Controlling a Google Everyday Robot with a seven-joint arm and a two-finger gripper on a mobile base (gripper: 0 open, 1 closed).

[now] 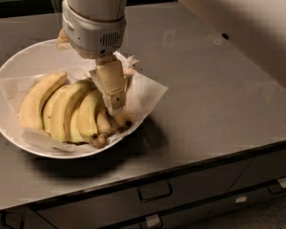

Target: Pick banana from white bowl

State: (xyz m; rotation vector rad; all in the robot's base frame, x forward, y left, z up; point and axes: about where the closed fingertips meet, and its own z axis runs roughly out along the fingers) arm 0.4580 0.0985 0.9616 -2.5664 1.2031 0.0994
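The white bowl (9,75) sits on the left of the grey counter, lined with crumpled white paper and holding a bunch of several bananas. The banana (66,109) is long and curved, pale yellow with a greenish top, and lies in the middle of the bunch. A fatter yellow banana (37,101) lies to its left and shorter brown-tipped ones (107,125) to its right. My gripper (113,106) reaches down from above into the right side of the bunch, by the short bananas, right of the long banana.
The grey counter (214,94) stretches to the right of the bowl. Its front edge runs above drawers with handles (155,192). My arm's pale upper link (238,27) crosses the upper right corner. A dark wall edge lies behind the bowl.
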